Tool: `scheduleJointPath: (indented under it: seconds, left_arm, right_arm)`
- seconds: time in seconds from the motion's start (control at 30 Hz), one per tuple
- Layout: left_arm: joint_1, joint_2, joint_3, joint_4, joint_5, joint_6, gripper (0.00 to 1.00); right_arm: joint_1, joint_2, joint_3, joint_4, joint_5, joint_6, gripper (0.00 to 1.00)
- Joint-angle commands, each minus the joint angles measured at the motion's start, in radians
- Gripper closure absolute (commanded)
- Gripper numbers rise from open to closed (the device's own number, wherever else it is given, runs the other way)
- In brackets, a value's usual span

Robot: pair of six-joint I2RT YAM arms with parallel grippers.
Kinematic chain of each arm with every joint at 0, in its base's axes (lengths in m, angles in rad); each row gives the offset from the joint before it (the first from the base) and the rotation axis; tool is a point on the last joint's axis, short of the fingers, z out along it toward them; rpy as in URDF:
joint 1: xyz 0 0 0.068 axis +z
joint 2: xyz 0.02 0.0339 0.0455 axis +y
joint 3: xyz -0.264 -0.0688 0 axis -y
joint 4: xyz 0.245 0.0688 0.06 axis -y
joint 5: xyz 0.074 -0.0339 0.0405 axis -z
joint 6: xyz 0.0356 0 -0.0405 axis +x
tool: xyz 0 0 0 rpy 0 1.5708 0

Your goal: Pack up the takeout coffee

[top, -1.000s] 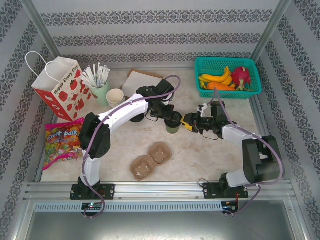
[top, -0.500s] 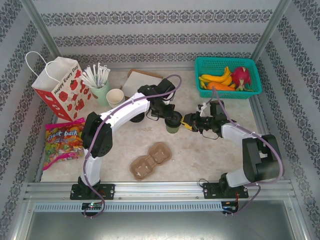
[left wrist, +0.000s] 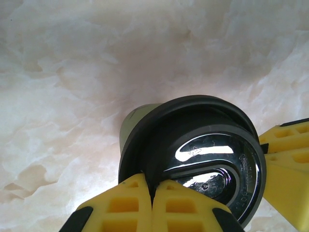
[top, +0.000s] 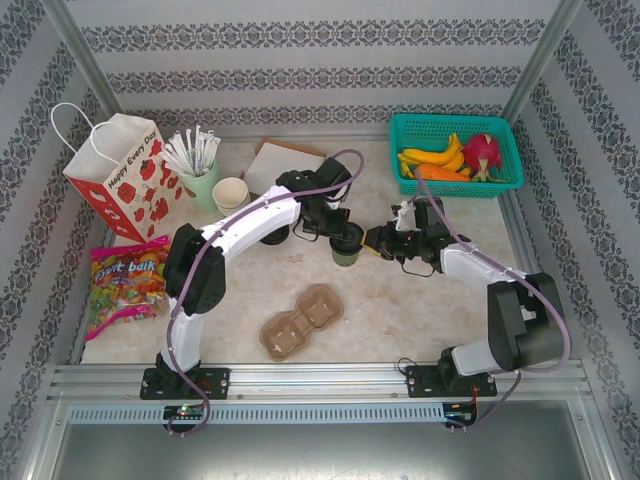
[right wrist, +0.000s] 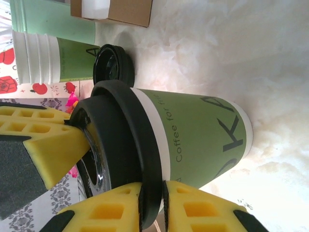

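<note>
Top view, left gripper (top: 338,231): fingers were seen together, set on the black lid (top: 347,238) of the takeout coffee cup (top: 347,254).
Top view, right gripper (top: 373,240): held against the same cup's right side; its opening could not be judged from above.
Top view, counts: one capped cup at the middle of the table (top: 420,310), one stack of open paper cups (top: 231,193) farther left, and one pulp carrier (top: 300,322) nearer the bases, well apart from the cup.
Top view, arms: the left arm (top: 240,235) was stretched forward and bent rightward. The right arm (top: 480,275) was folded at the elbow, with its forearm angled leftward.
Left wrist view, left gripper (left wrist: 152,208): both yellow fingers were pressed together, touching the black lid's (left wrist: 203,145) near rim. A finger (left wrist: 285,159) of the right gripper was seen at the opposite edge.
Right wrist view, right gripper (right wrist: 152,210): narrowly parted, with the black lid's (right wrist: 120,145) rim pinched between the pads. The cup (right wrist: 203,140) was standing on the table.
Right wrist view, counts: one capped cup, one stack of open paper cups (right wrist: 48,58), and one second lid (right wrist: 113,65) beside it.
</note>
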State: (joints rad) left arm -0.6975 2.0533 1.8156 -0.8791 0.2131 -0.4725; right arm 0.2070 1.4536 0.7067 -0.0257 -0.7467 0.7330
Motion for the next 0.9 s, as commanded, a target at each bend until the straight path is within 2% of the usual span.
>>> scheduleJointPath:
  seconds: [0.0,0.27,0.33,0.43,0.5,0.6,0.73,0.87]
  left_arm:
    - [-0.002,0.158,-0.123,-0.129,0.031,-0.001,1.0]
    - [-0.019,0.178,-0.123,-0.139,0.021,0.025,1.0]
    - [-0.032,0.185,-0.142,-0.122,0.02,0.03,1.0]
    - [-0.023,0.191,-0.15,-0.099,0.03,0.046,1.0]
    - [-0.011,0.175,-0.116,-0.117,0.013,0.076,1.0]
    - [-0.001,0.143,-0.037,-0.159,-0.044,0.138,1.0]
    - [-0.002,0.142,0.086,-0.232,-0.068,0.19,1.0]
    - [-0.012,0.147,0.168,-0.254,-0.02,0.198,1.0]
  right_arm:
    - [0.061,0.138,-0.1,-0.341,0.378,-0.024,0.82]
    - [0.159,0.07,-0.078,-0.404,0.609,0.07,0.83]
    - [0.178,0.068,-0.073,-0.406,0.612,0.074,0.82]
    - [0.166,0.074,-0.096,-0.326,0.501,0.094,0.78]
    - [0.146,0.021,-0.097,-0.273,0.41,0.1,0.72]
    - [0.067,-0.081,-0.098,-0.126,0.195,0.131,0.63]
    - [-0.025,-0.173,-0.006,-0.195,0.091,0.011,0.52]
    - [-0.077,-0.144,0.058,-0.238,-0.028,-0.064,0.45]
